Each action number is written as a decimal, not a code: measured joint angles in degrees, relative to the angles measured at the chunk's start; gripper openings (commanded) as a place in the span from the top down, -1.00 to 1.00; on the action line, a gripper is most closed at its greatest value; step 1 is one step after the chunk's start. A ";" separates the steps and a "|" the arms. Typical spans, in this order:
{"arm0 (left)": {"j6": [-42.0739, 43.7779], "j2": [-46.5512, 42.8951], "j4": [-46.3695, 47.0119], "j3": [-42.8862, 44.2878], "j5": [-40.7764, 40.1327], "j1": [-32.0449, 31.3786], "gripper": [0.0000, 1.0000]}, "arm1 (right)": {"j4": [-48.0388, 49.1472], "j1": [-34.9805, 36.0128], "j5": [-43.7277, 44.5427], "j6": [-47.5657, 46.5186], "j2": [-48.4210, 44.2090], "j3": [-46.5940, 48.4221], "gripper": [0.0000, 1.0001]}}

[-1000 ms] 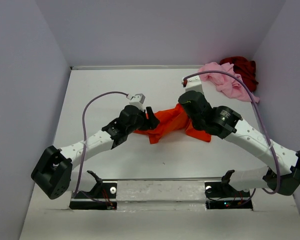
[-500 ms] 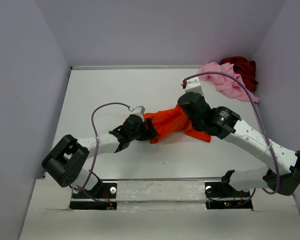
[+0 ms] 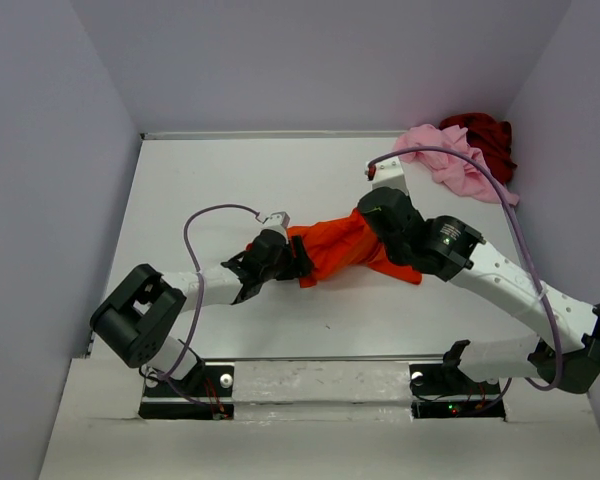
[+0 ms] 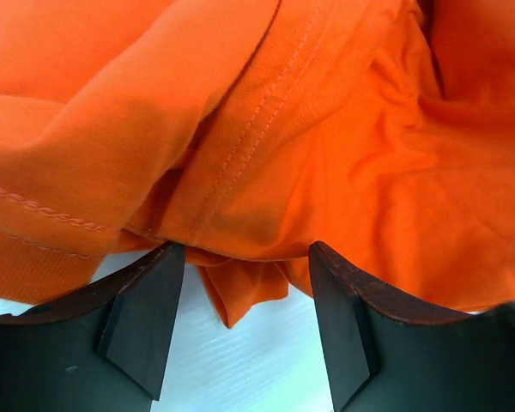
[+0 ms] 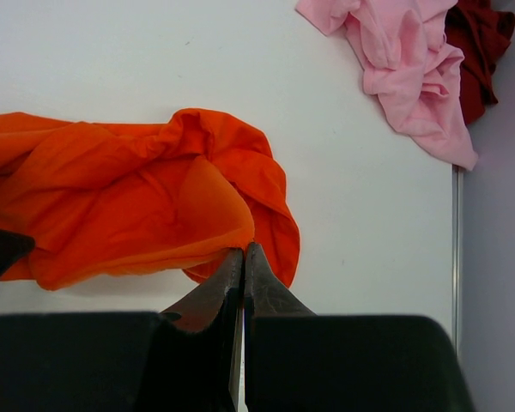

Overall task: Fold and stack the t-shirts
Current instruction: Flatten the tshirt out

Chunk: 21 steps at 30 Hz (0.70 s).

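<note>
**Top view.** The orange t-shirt (image 3: 338, 246) lies bunched in a long, crumpled band at mid-desk, reaching from one of your arms to the other. Your left hand (image 3: 296, 258) meets its left end. Your right hand (image 3: 378, 222) sits over its right end, where the arm hides part of the cloth. The pink t-shirt (image 3: 446, 160) is heaped in the far right corner of the desk (image 3: 230, 180). The dark red t-shirt (image 3: 482, 134) is crumpled just behind it, touching it and lying against the right wall. Both are well apart from the orange one.

**Left wrist view.** Your left hand (image 4: 245, 257) stands open. Its two dark fingers (image 4: 142, 313) are spread, with a small hanging fold of the orange t-shirt (image 4: 283, 129) between the tips. Stitched hems run across the cloth above them. Whether either finger touches the cloth you cannot tell. A strip of white desk (image 4: 257, 369) shows beneath.

**Right wrist view.** Your right hand (image 5: 243, 254) is closed, its fingers pressed together with no gap. They pinch the near edge of the orange t-shirt (image 5: 129, 197), which rises in a smooth fold to the tips. The pink t-shirt (image 5: 403, 69) and the dark red t-shirt (image 5: 482, 43) lie at far right, on the bare desk (image 5: 154, 51).
</note>
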 measured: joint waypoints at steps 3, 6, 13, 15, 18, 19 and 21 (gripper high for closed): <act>0.20 0.02 -0.11 0.00 -1.55 0.00 -0.39 | 0.00 0.00 -0.20 0.22 -0.07 0.00 1.00; 0.46 0.02 -0.44 0.00 -3.19 0.02 -0.39 | 0.00 0.00 -0.63 0.52 -0.07 -0.04 1.00; 1.09 0.00 -0.79 0.00 -6.03 0.02 -0.38 | -0.04 0.00 -1.01 0.81 -0.09 -0.83 1.00; 1.20 0.02 -0.90 0.00 -6.75 0.02 -0.34 | -0.04 0.00 -1.29 0.81 -0.09 -0.94 1.00; 1.29 0.02 -0.90 0.00 -7.39 0.02 -0.22 | -0.02 0.00 -1.36 0.83 -0.09 -1.03 1.00; 1.33 0.02 -0.90 0.00 -7.56 0.02 -0.18 | -0.02 0.00 -1.40 0.85 -0.09 -1.11 1.00; 1.33 0.00 -0.90 0.00 -8.02 0.02 -0.01 | 0.02 0.00 -1.57 1.03 -0.09 -1.46 1.00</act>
